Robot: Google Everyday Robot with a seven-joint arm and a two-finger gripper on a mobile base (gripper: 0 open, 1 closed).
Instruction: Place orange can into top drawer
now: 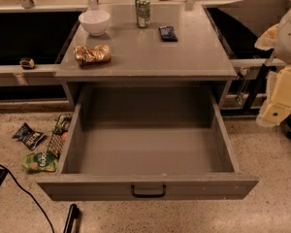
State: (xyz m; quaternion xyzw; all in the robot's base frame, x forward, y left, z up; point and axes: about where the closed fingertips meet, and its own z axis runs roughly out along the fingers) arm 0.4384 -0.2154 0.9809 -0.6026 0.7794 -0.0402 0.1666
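Note:
The orange can [92, 54] lies on its side on the grey cabinet top [150, 57], near the front left corner; it is crumpled and shiny copper. The top drawer [148, 191] is pulled fully open below it, and its inside is bare. A small black handle [148, 192] sits in the middle of its front panel. My gripper [277, 106] hangs at the right edge of the view, beside the cabinet and well to the right of the drawer. It is far from the can and holds nothing that I can see.
A white bowl [94, 21], a tall green can [142, 11] and a dark flat packet [168, 33] stand further back on the cabinet top. Snack bags [39, 149] lie on the floor left of the drawer. A black cable [24, 193] and a black object [71, 219] lie at the bottom left.

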